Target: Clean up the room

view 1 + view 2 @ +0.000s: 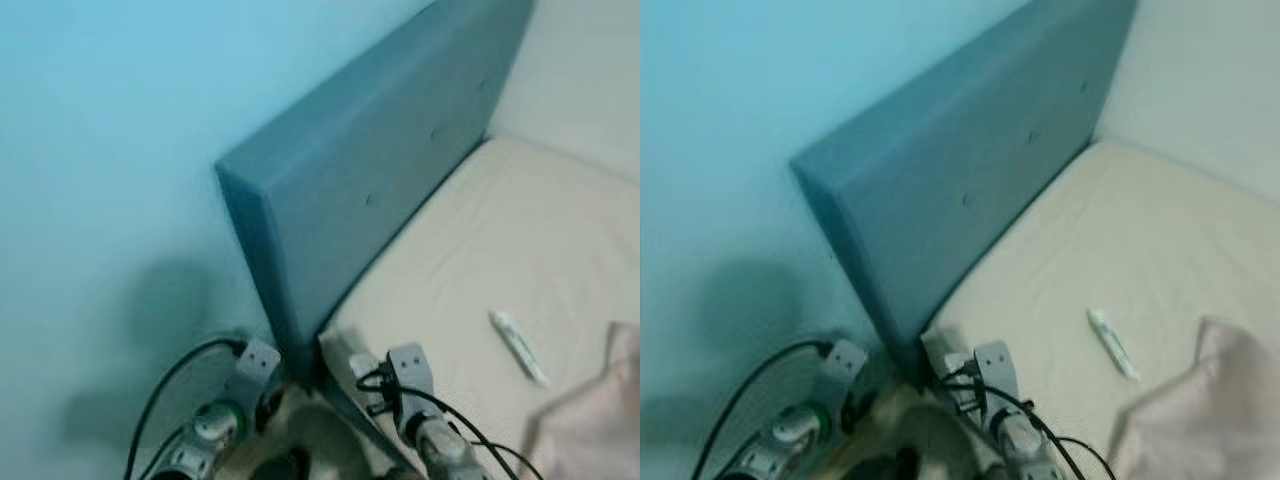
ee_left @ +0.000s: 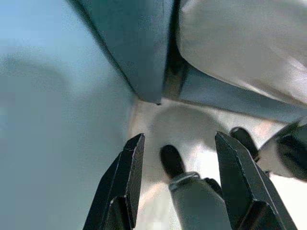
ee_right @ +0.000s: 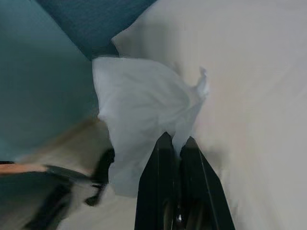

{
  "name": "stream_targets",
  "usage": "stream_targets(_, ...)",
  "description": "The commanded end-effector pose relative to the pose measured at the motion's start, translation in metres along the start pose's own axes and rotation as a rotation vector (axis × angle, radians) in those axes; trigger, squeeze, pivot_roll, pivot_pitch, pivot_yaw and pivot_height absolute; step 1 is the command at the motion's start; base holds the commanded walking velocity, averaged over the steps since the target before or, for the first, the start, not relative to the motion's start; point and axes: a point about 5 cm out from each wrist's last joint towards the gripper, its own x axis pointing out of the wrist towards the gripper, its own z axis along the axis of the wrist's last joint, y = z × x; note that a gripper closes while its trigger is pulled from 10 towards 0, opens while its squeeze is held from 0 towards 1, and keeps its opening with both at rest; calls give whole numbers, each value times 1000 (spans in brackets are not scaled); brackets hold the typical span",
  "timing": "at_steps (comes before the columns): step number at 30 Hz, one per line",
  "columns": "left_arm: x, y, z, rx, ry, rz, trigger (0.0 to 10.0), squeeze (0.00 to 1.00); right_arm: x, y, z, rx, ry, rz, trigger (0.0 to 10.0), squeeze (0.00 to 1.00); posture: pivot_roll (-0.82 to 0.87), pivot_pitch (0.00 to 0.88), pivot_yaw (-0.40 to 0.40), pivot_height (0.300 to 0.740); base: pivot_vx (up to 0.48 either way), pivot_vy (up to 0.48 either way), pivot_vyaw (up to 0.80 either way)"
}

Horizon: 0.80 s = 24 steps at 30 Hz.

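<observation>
In the right wrist view my right gripper (image 3: 177, 138) is shut on the edge of a crumpled white tissue (image 3: 139, 100), which hangs over the corner of the cream mattress (image 3: 249, 96). In the eye views that arm (image 1: 418, 410) is low by the bed's corner, with a bit of the white tissue (image 1: 357, 366) beside it. My left gripper (image 2: 180, 136) is open with nothing between its fingers, above pale floor next to the blue headboard (image 2: 139, 43). My left arm (image 1: 215, 420) hangs near the wall.
The padded blue headboard (image 1: 380, 170) stands against a light blue wall (image 1: 100, 150). On the mattress (image 1: 500, 240) lie a small white tube-like object (image 1: 518, 346) and a pinkish cloth (image 1: 590, 420) at the lower right. A narrow strip of floor (image 2: 192, 124) runs between wall and bed.
</observation>
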Motion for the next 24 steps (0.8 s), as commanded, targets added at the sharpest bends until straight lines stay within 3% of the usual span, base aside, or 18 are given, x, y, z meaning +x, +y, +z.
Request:
stream_targets(1,-3,0,-13,-36,53,-13,10000,0,-2,5,-10,2,39,23,10000,0,52,91,58,740,0,0,800)
stream_targets(24,-2,-8,-17,-46,69,-38,10000,0,-3,-1,-17,-10,69,21,10000,0,55,104,45,740,0,0,800)
